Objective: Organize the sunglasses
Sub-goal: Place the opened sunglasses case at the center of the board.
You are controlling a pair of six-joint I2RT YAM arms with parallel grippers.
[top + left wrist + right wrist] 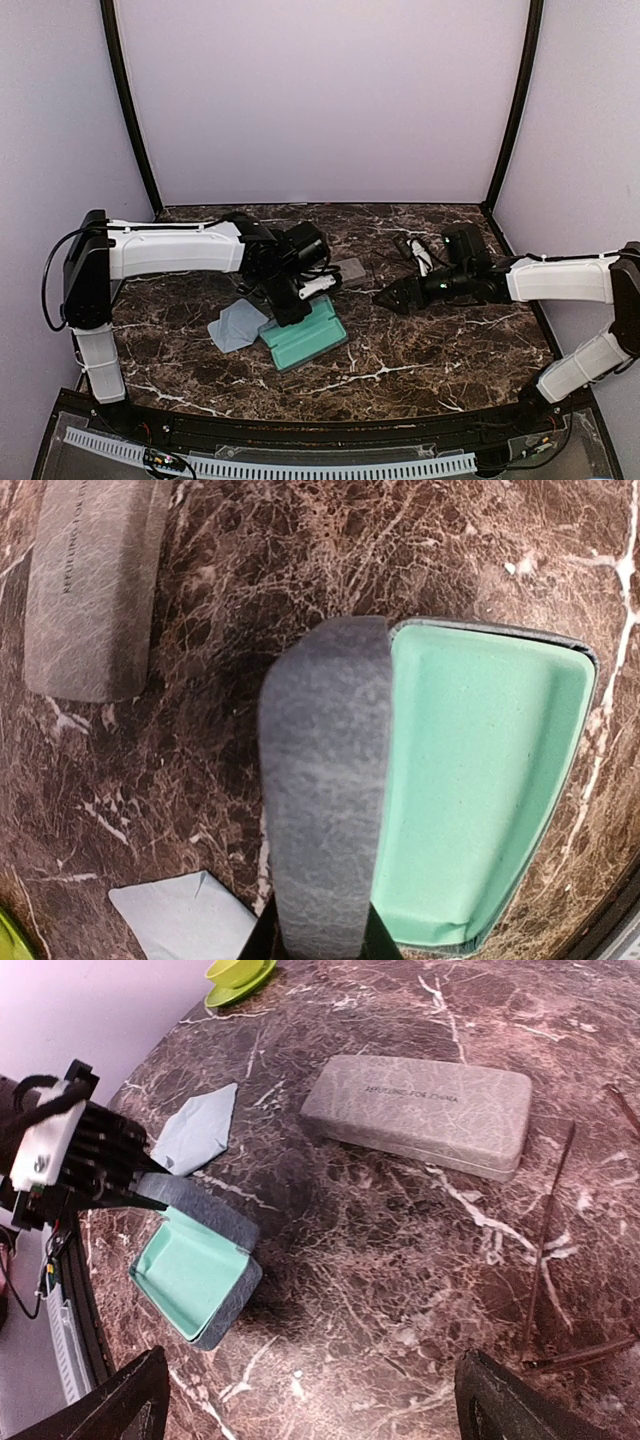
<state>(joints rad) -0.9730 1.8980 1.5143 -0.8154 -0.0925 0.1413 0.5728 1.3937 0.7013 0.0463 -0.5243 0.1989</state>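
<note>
- Marble table [430, 360]: all the kit is loose on it; nothing packed that I can see.
- Mint-lined open case [303, 338], grey shell: right under my left claw [290, 305]. That claw is pinched on the lid, holding it up. The tray below is bare.
- Grey closed case [420, 1115]: ahead of my right claw [310, 1410], well past the fingers. Shut, so I can't tell what's inside.
- Right claw: spread wide, nothing between the fingers, low over bare marble.
- Light blue cloth [195, 1130]: flat on the marble just beside the open case, on my left claw's side.
- Thin-framed sunglasses [548, 1230]: on the marble ahead and to the right of my right claw, near its right finger but outside the gap. They're in neither case, and the temples look unfolded.
- Second pair: only a sliver at the far right edge of the right wrist view, can't confirm.
- Status, my read: early. One case is open and held ready. Left to do: grab this pair, seat it in the mint tray, drop the lid, then sort the other pair.
</note>
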